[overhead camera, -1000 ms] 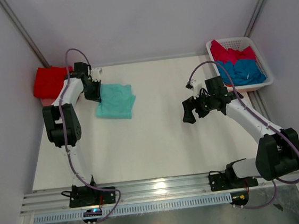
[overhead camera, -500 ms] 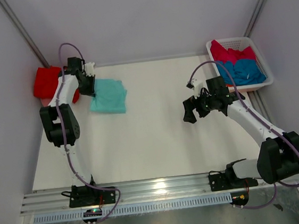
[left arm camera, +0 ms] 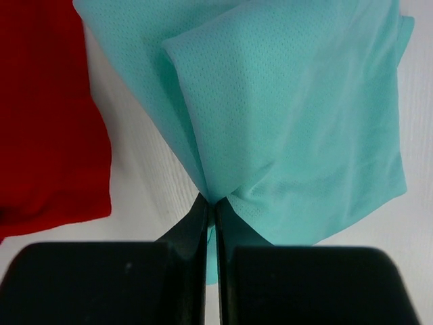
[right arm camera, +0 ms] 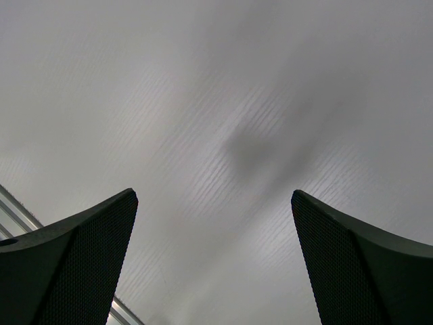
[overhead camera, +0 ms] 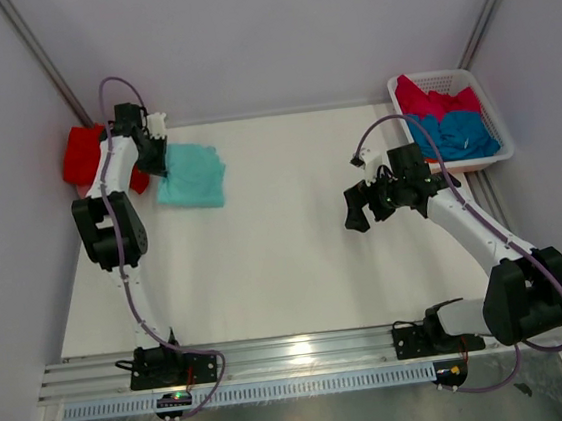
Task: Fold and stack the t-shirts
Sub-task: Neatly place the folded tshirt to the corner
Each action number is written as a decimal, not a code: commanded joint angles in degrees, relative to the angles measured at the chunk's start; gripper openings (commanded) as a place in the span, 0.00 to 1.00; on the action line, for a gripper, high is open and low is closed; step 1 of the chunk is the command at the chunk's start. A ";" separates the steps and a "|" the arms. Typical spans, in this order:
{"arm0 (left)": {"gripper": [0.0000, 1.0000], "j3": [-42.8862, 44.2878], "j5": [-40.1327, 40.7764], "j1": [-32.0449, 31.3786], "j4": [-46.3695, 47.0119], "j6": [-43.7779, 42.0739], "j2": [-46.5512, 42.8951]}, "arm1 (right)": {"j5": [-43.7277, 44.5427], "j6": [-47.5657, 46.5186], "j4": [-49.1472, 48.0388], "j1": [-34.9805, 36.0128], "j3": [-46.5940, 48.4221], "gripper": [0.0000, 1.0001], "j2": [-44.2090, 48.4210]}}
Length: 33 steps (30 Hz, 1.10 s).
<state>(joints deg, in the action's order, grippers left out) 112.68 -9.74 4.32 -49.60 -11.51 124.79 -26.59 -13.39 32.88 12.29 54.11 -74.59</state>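
The left fingers (left arm camera: 210, 211) are pressed together on a pinched fold at the left edge of the mint-teal t-shirt (left arm camera: 304, 135). That t-shirt lies bunched and folded on the white surface (overhead camera: 295, 249) at the far left. Its left edge is just beside the red t-shirt (overhead camera: 82, 156), which sits at the surface's far left corner. In the left wrist view a strip of bare surface shows between the two. The right fingers (overhead camera: 353, 211) are spread wide apart and hold nothing, hanging above bare surface right of centre. The blue t-shirt (overhead camera: 462, 132) and the crimson-pink t-shirt (overhead camera: 433, 101) lie crumpled in the white basket (overhead camera: 498, 125) at the far right.
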 commanded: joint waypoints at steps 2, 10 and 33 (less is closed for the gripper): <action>0.00 6.22 2.44 0.78 -0.58 -3.60 2.99 | 0.57 -0.50 -0.01 0.19 0.47 0.99 1.02; 0.00 12.12 4.64 1.39 0.82 -4.66 7.66 | 1.36 -0.76 -0.19 0.19 0.38 0.99 1.11; 0.00 14.58 15.89 4.03 14.00 -9.50 8.54 | 1.72 -1.11 -0.63 0.19 -0.23 0.99 0.14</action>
<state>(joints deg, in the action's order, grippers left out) 123.72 3.53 7.44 -40.95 -19.11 134.13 -25.41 -13.52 32.91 12.29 54.08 -74.61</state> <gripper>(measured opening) 0.015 0.994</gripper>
